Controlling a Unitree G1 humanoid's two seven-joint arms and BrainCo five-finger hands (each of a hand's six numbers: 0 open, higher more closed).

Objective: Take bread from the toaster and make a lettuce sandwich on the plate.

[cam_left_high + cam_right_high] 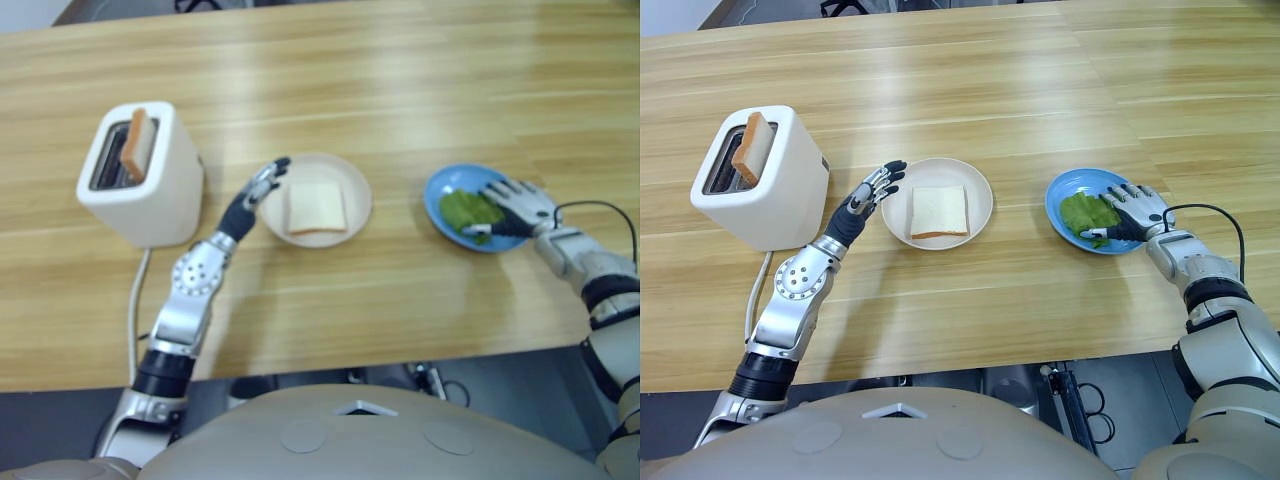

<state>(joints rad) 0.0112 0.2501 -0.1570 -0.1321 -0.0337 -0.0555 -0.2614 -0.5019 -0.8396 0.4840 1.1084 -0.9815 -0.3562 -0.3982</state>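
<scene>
Right eye view: toaster (760,190) sits toward the left edge of the tabletop (990,90), with one toast slice (752,148) standing up out of its slot. We see the cream plate (980,190) mid-tabletop, closer to the near edge than the far one, with a white bread slice (938,212) lying flat on it. To its right, well apart, the blue dish (1055,200) holds the lettuce (1082,215).

Hands: the left hand (868,195) hovers just beside the cream plate's left rim, fingers straight and apart, holding nothing. The right hand (1137,212) lies on the lettuce in the blue dish. It's not closed on the leaf, just resting on it.

Handling, our read:
- **Lettuce:** light, limp and thin, probably a bit slick. It will fold and droop, and tear if dragged. We'd pinch it near the leaf's middle, not the thin edge. Then lift straight up clear of the dish rim before crossing to the cream plate.
- **Toast slice:** light, stiff, crumbly at the crust. We'd take the exposed upper part, pinching across the two flat faces, and pull straight up along the slot.
- **Toaster:** looks light too, so a skewed pull could drag it.
- **White bread slice:** soft, so we'd press lightly when stacking.
</scene>
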